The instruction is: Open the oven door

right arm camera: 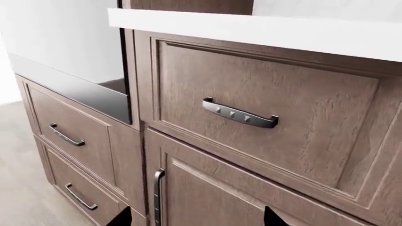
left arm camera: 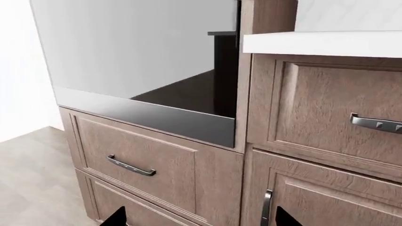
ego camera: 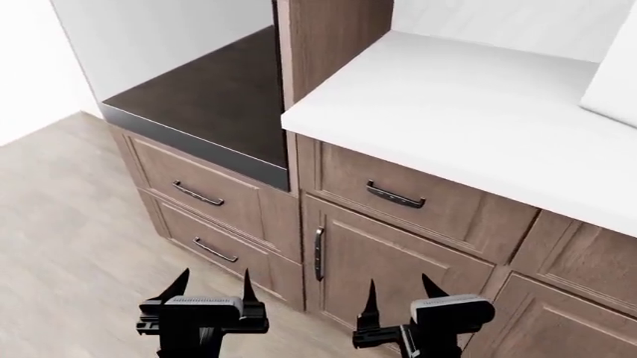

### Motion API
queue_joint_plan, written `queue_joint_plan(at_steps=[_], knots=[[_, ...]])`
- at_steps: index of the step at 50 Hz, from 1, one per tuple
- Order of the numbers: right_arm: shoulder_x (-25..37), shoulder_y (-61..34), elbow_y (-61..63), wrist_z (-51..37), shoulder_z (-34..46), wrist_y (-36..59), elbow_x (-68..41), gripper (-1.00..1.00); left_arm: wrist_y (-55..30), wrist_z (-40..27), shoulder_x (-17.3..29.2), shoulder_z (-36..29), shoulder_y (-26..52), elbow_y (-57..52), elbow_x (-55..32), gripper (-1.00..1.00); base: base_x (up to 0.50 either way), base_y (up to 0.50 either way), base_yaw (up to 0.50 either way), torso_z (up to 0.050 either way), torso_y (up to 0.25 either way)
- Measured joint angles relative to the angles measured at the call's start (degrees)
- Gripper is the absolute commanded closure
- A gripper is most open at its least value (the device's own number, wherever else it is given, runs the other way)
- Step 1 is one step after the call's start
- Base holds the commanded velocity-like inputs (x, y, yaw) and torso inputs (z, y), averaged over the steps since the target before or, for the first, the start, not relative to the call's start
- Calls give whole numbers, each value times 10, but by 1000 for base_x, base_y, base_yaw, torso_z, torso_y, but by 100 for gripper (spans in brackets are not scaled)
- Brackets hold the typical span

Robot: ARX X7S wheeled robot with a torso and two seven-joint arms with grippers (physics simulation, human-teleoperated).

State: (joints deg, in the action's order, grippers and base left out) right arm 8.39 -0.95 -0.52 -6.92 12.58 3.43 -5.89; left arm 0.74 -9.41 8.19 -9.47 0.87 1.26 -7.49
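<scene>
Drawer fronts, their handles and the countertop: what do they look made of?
The brown panelled drawer fronts look like matte wood or wood veneer, showing grain. The dark bar handles look like brushed metal, with a dull sheen. The white slab countertop looks like smooth stone or laminate; the render cannot settle which.

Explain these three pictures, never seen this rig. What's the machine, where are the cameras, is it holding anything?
It is a simulated two-armed robot on wheels, facing kitchen cabinets. The head view looks down from a camera on its head. The left hand and right hand are the black two-pronged claws, both open and holding nothing. The other two pictures come from cameras near each hand, showing the cabinets close up. The glossy panel is the oven door, which it is meant to open. Beside it are wooden drawers under a white countertop. Neither hand touches anything.
</scene>
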Motion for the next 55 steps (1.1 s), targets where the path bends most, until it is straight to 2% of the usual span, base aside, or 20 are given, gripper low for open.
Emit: queue_joint_plan(at_steps=[27, 55], knots=[[10, -2, 5, -2, 18, -4, -4, -100, 2, -10, 9, -9, 3, 2, -9, -100, 10, 346, 0, 0, 0], [16, -4, 2, -8, 26, -5, -18, -100, 3, -20, 17, -18, 5, 2, -17, -100, 189, 146, 0, 0, 0]])
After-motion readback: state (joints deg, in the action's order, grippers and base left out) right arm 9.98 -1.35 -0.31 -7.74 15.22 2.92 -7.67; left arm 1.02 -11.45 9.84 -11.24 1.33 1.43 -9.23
